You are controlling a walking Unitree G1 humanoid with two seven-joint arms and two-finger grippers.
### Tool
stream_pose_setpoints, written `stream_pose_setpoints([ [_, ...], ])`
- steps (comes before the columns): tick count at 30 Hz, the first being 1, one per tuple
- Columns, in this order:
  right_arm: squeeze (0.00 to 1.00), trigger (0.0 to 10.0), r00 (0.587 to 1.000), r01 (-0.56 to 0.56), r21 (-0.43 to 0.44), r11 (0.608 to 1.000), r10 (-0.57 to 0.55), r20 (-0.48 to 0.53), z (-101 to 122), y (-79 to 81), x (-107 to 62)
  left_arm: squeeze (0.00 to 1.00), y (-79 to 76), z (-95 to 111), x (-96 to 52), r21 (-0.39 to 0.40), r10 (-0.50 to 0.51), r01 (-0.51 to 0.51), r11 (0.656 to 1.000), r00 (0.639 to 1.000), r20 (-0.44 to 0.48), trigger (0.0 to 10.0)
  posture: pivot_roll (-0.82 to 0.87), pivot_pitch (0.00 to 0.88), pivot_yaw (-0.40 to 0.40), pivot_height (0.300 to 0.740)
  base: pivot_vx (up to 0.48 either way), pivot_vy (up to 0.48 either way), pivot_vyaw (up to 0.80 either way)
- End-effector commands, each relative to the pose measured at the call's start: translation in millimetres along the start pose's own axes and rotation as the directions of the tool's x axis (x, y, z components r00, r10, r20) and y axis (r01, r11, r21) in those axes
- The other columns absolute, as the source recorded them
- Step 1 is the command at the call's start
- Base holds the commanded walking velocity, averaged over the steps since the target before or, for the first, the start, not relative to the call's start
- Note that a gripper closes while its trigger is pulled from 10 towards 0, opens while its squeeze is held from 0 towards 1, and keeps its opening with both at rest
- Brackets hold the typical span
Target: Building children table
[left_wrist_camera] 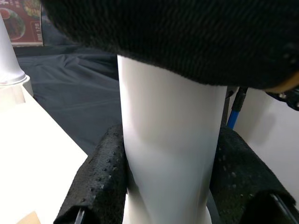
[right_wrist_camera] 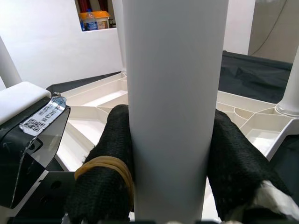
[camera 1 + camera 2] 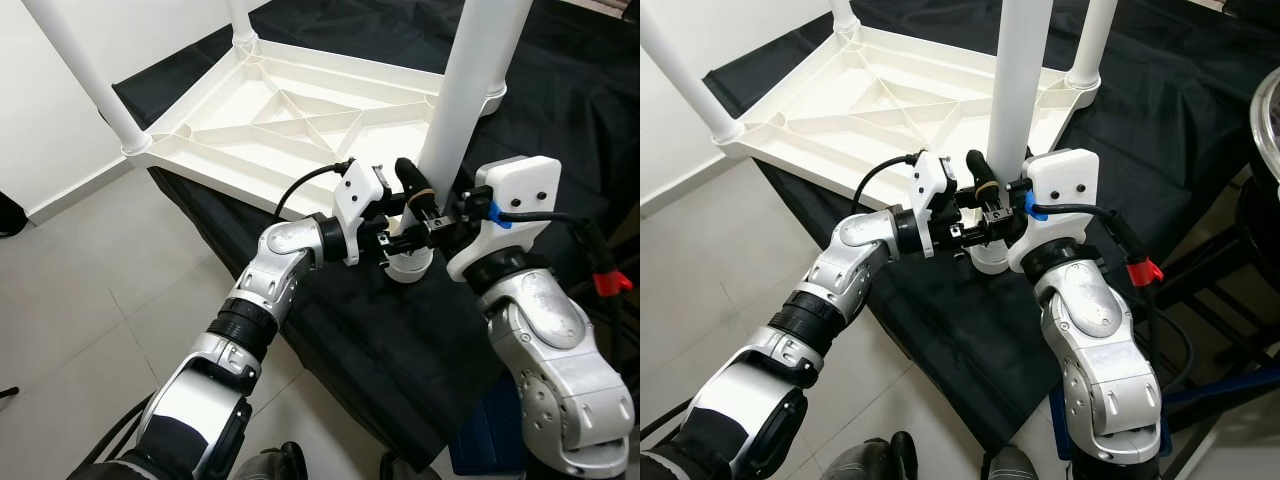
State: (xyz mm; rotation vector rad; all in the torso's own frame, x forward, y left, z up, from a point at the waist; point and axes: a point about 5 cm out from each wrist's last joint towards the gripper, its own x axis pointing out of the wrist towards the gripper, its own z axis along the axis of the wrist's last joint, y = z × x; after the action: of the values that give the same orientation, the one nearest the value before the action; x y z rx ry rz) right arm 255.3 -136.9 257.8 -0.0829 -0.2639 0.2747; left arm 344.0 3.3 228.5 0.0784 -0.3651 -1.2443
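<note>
Seating: last leg (image 3: 470, 90) into near-right socket (image 3: 408, 266)
Done: three far legs stand in upturned top (image 3: 250, 120)
Left end effector (image 3: 392, 235): grasping leg
Right end effector (image 3: 425, 215): grasping leg

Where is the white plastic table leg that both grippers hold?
The white plastic table leg stands upright at the near corner of the upside-down white tabletop, clamped between the left gripper and the right gripper.

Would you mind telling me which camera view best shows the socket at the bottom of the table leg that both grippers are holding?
The left eye view: the leg's socket end sits below the left gripper and right gripper. The right eye view shows it partly hidden behind them. Both wrist views show mainly shaft between black fingers.
</note>
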Motion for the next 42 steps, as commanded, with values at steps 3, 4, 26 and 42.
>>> stream_pose_setpoints([
  [3, 0.00, 10.0, 0.980, -0.036, 0.049, 0.998, 0.045, -0.192, -33.5, 4.1, -4.5, 0.00, -1.4, -8.8, -8.3, 0.013, -0.002, 0.002, 1.000, 1.000, -0.028, 0.0, -0.07, 0.252, 0.115, 0.740, 0.000, 0.000, 0.00],
  [4, 0.05, 10.0, 0.982, -0.062, 0.054, 0.997, 0.071, -0.175, -30.5, 4.6, -4.1, 0.00, -1.5, -9.4, -9.1, 0.017, -0.002, 0.002, 1.000, 1.000, -0.031, 0.0, -0.08, 0.252, 0.115, 0.740, 0.000, 0.000, 0.00],
  [26, 1.00, 10.0, 0.870, -0.490, -0.022, 0.872, 0.490, 0.050, 57.8, -90.2, 24.1, 0.00, -6.2, -6.7, -11.1, 0.038, -0.017, 0.017, 0.999, 1.000, -0.005, 0.0, -0.07, 0.222, 0.090, 0.740, 0.000, 0.000, 0.00],
  [42, 0.00, 10.0, 0.657, -0.751, -0.045, 0.659, 0.753, 0.049, 87.5, -102.1, 35.3, 0.00, -9.7, -4.0, -8.7, 0.040, -0.017, 0.016, 0.999, 1.000, 0.022, 0.0, -0.07, 0.202, 0.085, 0.740, 0.000, 0.000, 0.00],
])
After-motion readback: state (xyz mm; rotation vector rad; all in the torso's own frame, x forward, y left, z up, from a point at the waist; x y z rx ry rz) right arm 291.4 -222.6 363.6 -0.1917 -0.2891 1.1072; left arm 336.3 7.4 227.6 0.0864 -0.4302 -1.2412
